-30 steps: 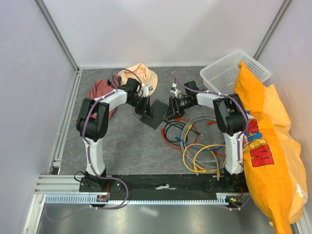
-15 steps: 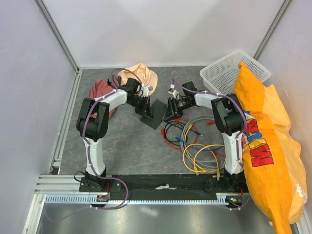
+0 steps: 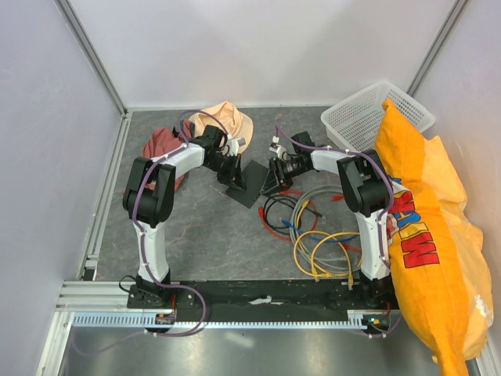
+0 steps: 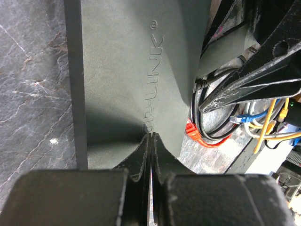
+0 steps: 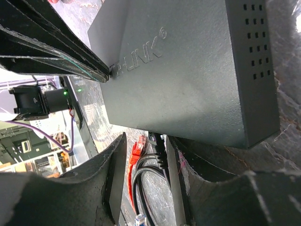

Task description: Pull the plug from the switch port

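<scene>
The switch (image 3: 252, 182) is a flat matte black box lying on the grey table, marked TP-LINK (image 4: 127, 70) (image 5: 188, 70). My left gripper (image 3: 233, 178) is shut, and its tips (image 4: 151, 136) press on the switch's top by the lettering. My right gripper (image 3: 272, 177) is at the switch's port side. Its jaws (image 5: 143, 146) are open, one on each side of the black plug (image 5: 157, 141) that sits in the port. The plug's black cable (image 4: 200, 84) runs away from the switch. A loose red plug (image 5: 136, 148) lies beside it.
A peach hat (image 3: 223, 121) and a maroon hat (image 3: 160, 145) lie behind the left arm. A tangle of grey, yellow, black and red cables (image 3: 321, 235) lies by the right arm. A white basket (image 3: 368, 117) and an orange bag (image 3: 427, 227) stand at the right.
The right arm has shifted slightly left, bringing its gripper closer to the switch's port side. The left gripper has stayed on the switch.
</scene>
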Controlling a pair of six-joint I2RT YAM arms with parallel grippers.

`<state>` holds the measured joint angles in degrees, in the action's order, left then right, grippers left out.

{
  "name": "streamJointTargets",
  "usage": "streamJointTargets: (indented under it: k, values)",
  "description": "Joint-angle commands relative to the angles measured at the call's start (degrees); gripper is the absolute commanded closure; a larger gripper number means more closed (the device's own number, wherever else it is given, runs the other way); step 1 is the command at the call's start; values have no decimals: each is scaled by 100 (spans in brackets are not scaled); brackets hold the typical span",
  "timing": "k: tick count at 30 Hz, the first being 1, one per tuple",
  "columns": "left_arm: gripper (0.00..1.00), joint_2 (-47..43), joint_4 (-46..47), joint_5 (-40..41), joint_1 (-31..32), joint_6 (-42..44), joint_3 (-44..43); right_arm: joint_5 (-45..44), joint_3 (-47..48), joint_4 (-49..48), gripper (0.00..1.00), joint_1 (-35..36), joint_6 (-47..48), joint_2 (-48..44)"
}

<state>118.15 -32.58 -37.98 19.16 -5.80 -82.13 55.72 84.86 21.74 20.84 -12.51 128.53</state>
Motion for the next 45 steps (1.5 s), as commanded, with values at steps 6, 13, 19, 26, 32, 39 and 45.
streamJointTargets:
  k: [6, 13, 19, 26, 32, 39, 45]
  values:
    - [98, 270, 41, 528, 44, 70, -31, -554, 4, 103, 55, 60, 214, 331]
    - [98, 279, 23, 642, 44, 202, 4, -712, 22, 103, 64, 52, 214, 331]
    - [98, 261, 6, 704, 53, 255, -5, -914, 4, 129, 71, 52, 188, 287]
    - [98, 209, -12, 730, 88, 290, 48, -1037, -22, 155, 80, 52, 205, 208]
    - [98, 209, -3, 739, 97, 308, 30, -1168, -83, 471, 100, 43, 592, 164]
    - [98, 226, 6, 809, 97, 325, 4, -1520, -338, 937, 100, -1, 1093, 6]
    - [98, 244, 6, 827, 97, 325, -23, -1617, -523, 1104, 100, -80, 1216, -152]
